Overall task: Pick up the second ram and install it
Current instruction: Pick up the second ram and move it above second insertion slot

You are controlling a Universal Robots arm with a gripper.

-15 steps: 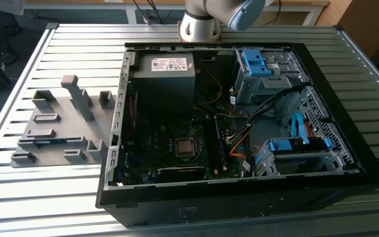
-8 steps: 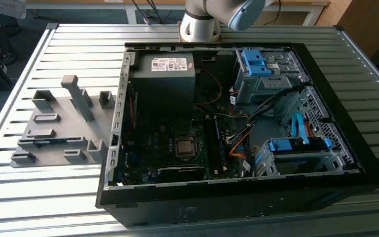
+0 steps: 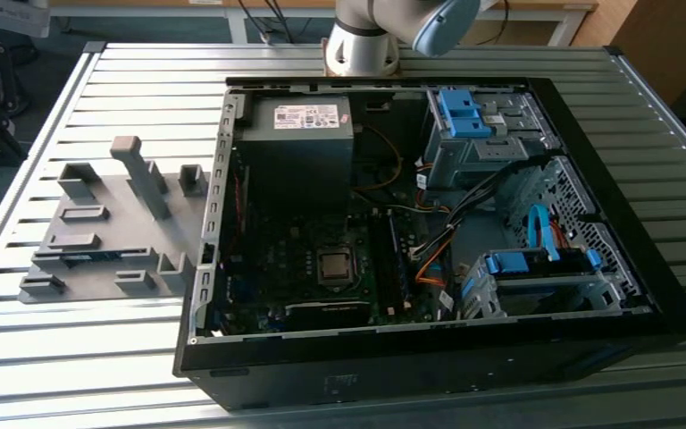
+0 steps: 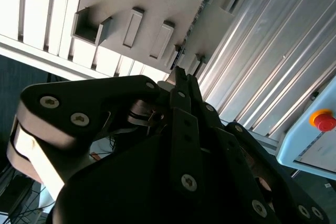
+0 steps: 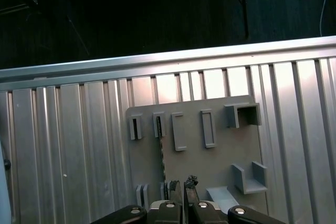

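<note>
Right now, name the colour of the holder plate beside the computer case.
Grey holder plate; exterior view shows it best.

My hardware, appearance only.
My arm is silver-grey tube with a pale blue joint cap; my gripper is matte black linkage plates, silver screws at each pivot, slim black fingers with rough-edged tips.

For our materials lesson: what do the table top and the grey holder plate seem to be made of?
The table top: bare metal, probably aluminium; silvery ribbed slats with a bright sheen. The grey holder plate: looks like matt plastic; uniform dull grey, blocky raised slots, no shine.
</note>
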